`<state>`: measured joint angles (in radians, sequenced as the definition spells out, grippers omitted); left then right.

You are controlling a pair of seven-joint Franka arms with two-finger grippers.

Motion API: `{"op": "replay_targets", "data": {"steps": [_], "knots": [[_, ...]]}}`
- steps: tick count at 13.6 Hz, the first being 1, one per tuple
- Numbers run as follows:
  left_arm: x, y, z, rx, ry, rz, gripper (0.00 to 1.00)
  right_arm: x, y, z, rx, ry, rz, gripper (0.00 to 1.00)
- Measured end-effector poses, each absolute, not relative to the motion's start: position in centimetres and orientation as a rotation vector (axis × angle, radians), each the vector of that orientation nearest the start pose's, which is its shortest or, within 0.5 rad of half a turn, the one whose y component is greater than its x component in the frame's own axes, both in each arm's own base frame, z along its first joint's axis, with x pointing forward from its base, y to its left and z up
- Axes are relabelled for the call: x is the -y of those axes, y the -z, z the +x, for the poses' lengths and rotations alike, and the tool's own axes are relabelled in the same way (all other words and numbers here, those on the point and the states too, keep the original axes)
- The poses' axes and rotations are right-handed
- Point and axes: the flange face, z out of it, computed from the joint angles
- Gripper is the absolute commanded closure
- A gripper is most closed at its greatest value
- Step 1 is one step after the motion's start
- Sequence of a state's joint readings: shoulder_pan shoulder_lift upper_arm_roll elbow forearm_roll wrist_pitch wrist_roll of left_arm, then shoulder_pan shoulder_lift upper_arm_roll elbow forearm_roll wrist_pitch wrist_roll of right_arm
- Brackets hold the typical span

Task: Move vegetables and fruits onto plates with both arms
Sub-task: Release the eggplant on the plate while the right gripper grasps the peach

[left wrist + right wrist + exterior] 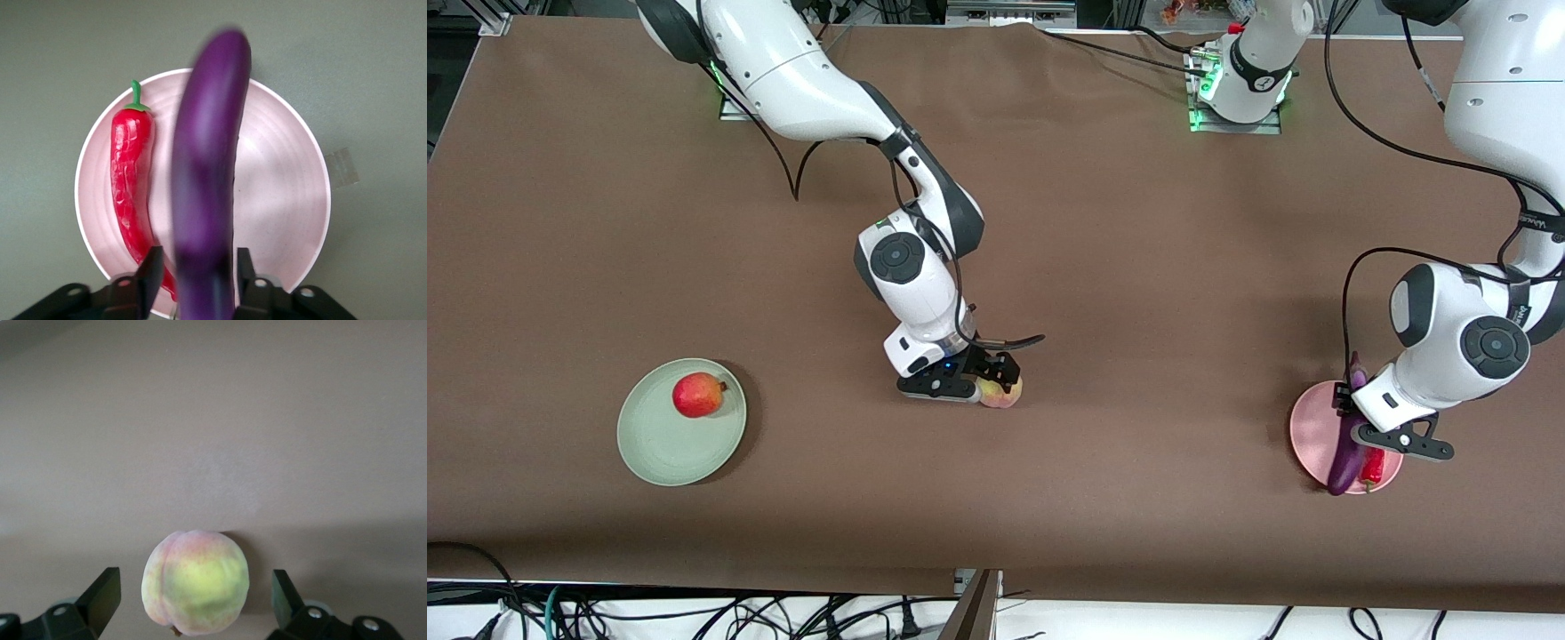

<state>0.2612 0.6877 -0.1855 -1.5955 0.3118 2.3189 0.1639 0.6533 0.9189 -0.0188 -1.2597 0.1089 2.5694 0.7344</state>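
No writing can be read on anything here. The brown table (1138,267) looks flat and dull. The right gripper (193,597) is low at the middle of the table, its fingers spread wide on both sides of the round, fuzzy peach (195,582), not touching it. The left gripper (193,277) is over the smooth pink plate (280,193), its fingers close against the long, shiny purple eggplant (207,180). A wrinkly red chili pepper (130,180) lies on that plate. The red apple (698,395) sits on the mint green plate (667,444).

Apple (698,395) on green plate (660,455), peach (1001,392) on table
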Motion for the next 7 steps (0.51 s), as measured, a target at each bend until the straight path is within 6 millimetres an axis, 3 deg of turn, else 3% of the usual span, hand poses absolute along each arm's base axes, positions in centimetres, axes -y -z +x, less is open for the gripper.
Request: {"op": "replay_targets", "data": {"steps": [4,7], "knots": [[-7.8,-24.2,70.1,-0.375,0.07,-2.993,0.0,-47.8,-22.1,62.5,-0.214,0.432,-2.799,0.0],[-7.5,-26.2,70.7,-0.373,0.079,-2.989,0.0,-47.6,-21.5,62.6,-0.216,0.456,-2.79,0.0]]}}
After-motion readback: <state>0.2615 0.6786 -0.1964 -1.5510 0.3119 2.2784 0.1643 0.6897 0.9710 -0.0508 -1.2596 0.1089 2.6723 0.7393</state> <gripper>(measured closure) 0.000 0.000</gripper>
